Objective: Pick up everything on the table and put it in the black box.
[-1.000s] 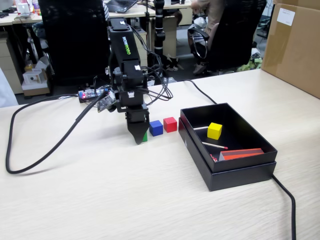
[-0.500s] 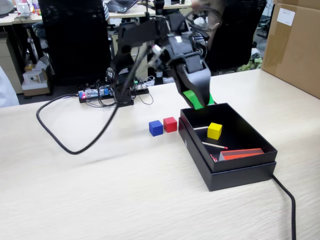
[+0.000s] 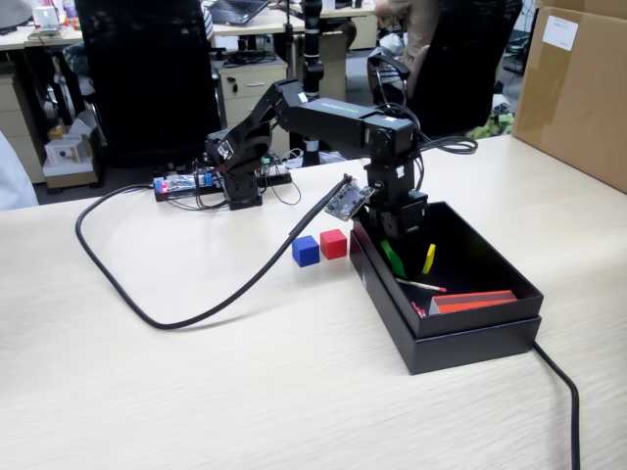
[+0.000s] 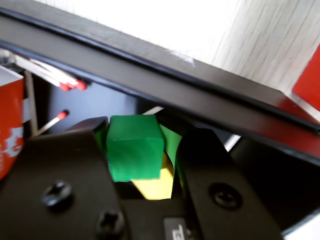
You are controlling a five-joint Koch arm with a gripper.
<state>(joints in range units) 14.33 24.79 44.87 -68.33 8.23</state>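
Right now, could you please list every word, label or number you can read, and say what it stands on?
No text can be read in either view.
White label on the brown carton: too small.
Greenish lettering on the arm: blurred.
White print on the orange-red slab: blurred.

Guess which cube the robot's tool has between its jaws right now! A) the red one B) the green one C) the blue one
B: in the wrist view the green cube sits between the jaws of the tool, over the black box; blue and red wait on the table.
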